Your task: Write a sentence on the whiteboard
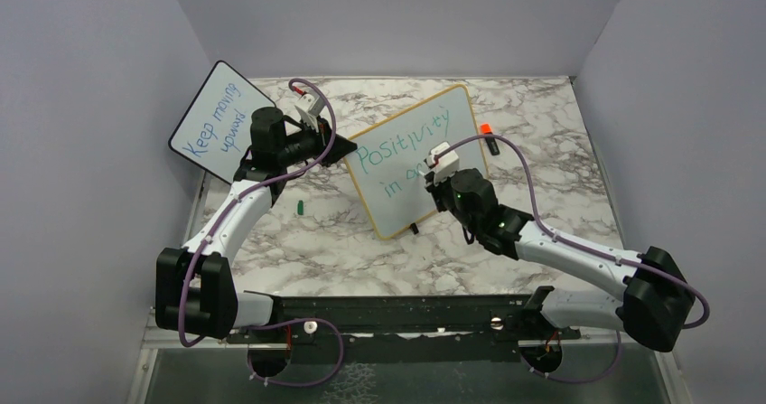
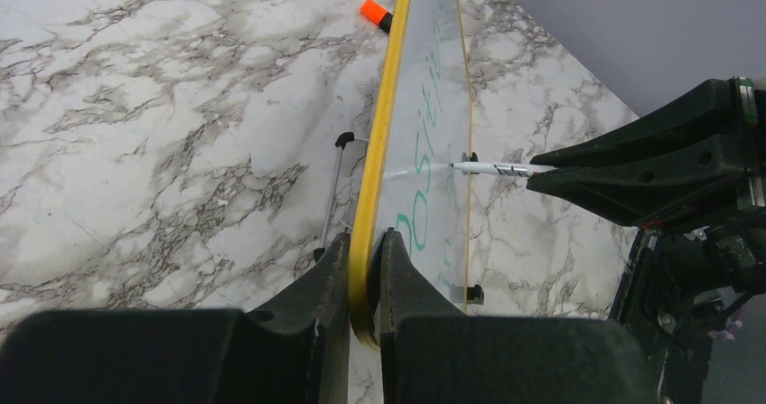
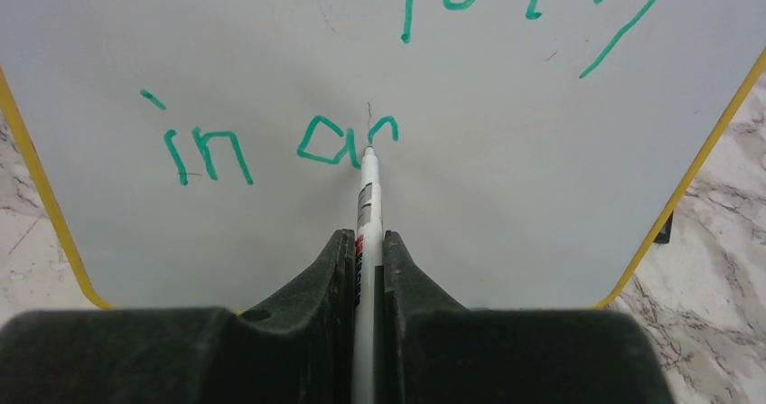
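Marbled bench point(image 1: 560, 151) carries the whiteboard point(image 1: 397, 201), propped near its far middle. The sentence point(image 1: 402, 137) reads "Positivity in ar", so writing looks midway. The next move likely calls for light, steady strokes rightward. The left end effector point(image 2: 366, 246) pinches the board's yellow frame. The right end effector point(image 3: 368, 241) is clamped on the marker point(image 3: 367, 187), its tip touching the board.

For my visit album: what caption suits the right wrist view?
Right hand holding a marker, its tip on the yellow-framed whiteboard mid-word in green writing.
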